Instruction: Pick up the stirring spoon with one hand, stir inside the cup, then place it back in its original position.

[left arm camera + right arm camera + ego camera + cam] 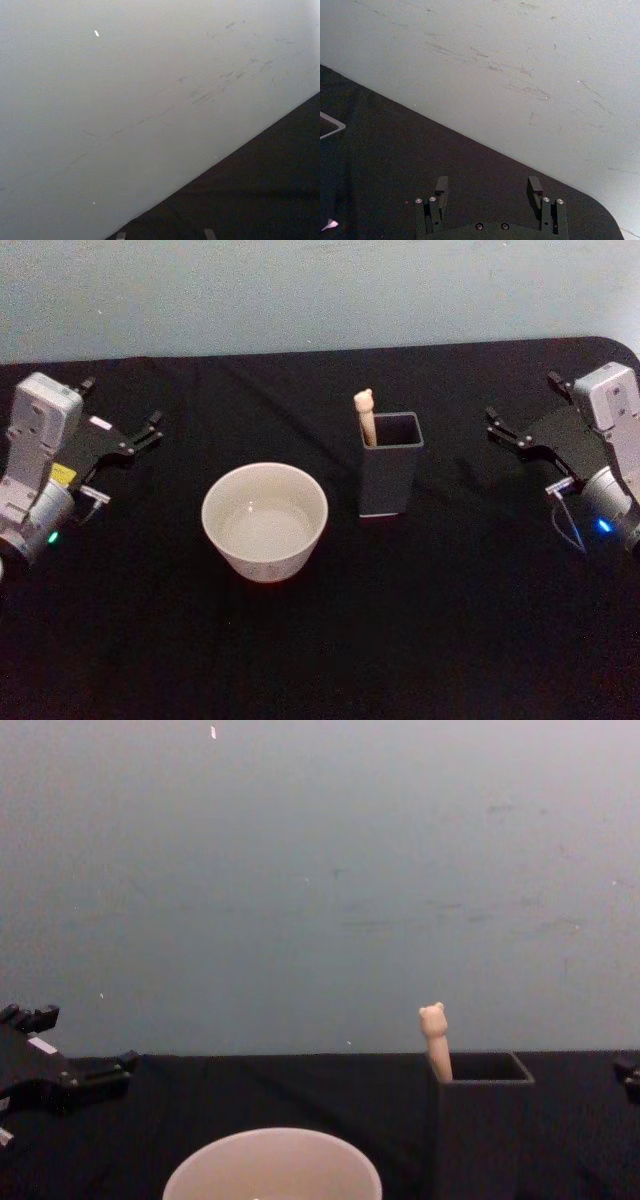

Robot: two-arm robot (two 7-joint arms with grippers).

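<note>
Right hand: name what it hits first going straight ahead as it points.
Way looks free: the right hand aims across bare black table at the pale wall behind, though depth is unclear.

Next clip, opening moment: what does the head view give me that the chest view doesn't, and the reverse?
Head view: it looks down into the cup, pale inside, and into the holder through its open top; the left gripper and right gripper show whole, both open, at either side of the table. Chest view: side-on, the stirring spoon pokes its bear-head knob above the holder's rim against the wall; the cup is cut off at the bottom edge. Shared: cup, holder with the spoon standing in it, left gripper.
</note>
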